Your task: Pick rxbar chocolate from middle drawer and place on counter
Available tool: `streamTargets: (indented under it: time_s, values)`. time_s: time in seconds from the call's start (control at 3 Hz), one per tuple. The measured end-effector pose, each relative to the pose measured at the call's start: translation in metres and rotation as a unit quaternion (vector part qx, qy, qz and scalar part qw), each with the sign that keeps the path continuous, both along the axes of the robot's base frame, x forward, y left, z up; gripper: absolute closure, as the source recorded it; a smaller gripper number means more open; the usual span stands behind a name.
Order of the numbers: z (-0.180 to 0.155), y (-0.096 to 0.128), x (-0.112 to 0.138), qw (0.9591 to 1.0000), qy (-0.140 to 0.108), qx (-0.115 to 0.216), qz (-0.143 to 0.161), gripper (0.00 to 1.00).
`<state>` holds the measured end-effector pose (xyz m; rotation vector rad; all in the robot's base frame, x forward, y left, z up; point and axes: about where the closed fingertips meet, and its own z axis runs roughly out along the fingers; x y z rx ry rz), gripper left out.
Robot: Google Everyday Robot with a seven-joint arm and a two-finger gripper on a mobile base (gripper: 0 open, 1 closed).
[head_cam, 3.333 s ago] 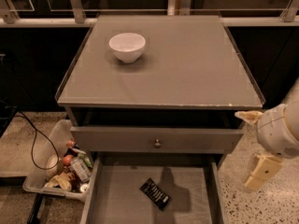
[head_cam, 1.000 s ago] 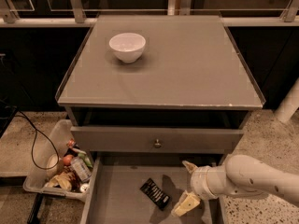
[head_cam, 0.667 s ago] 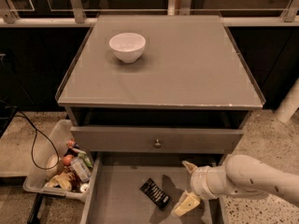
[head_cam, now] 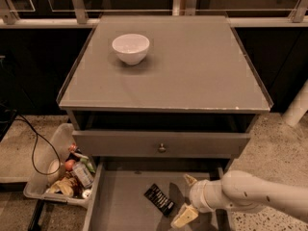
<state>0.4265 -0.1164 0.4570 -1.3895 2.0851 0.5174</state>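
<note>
The pincer (head_cam: 186, 198) hangs low inside the middle drawer (head_cam: 120, 201), which stands pulled out below the tabletop's (head_cam: 192, 66) front edge. Its two fingers are spread apart and grip nothing. The rxbar chocolate (head_cam: 160, 199) lies flat on the drawer floor just beside the pincer, near the middle of the drawer's width. A white bowl (head_cam: 130, 47) sits near the tabletop's back left corner.

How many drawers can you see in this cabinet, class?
2: a knobbed drawer under the counter, and the open middle drawer below it, where the gripper hovers, jaws open, beside the rxbar chocolate. Others may be hidden.
</note>
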Motion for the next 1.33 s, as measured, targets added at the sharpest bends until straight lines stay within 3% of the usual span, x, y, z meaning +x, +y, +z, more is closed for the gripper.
streamTargets:
  time_s: [0.67, 1.33]
  values:
    - [-0.058, 0.018, 0.011, 0.9991, -0.021, 0.014, -0.035, 0.0]
    - [-0.087, 0.049, 0.004, 0.9972, -0.021, 0.047, -0.054, 0.0]
